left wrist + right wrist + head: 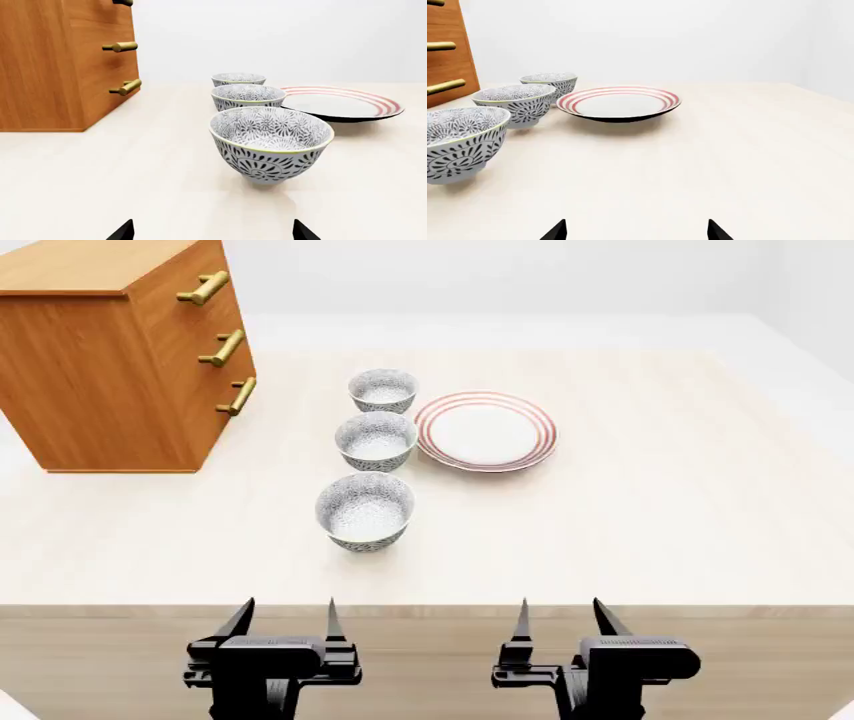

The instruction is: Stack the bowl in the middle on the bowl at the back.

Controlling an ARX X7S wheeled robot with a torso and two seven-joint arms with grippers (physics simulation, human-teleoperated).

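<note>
Three look-alike blue-grey patterned bowls stand in a row running away from me on the pale table. The bowl in the middle sits between the front bowl and the bowl at the back. All are upright and apart from each other. My left gripper hovers open at the table's near edge, short of the front bowl. My right gripper is open beside it, holding nothing.
A white plate with red rings lies just right of the middle bowl. A wooden drawer cabinet with brass handles stands at the back left. The table's front edge runs just ahead of both grippers.
</note>
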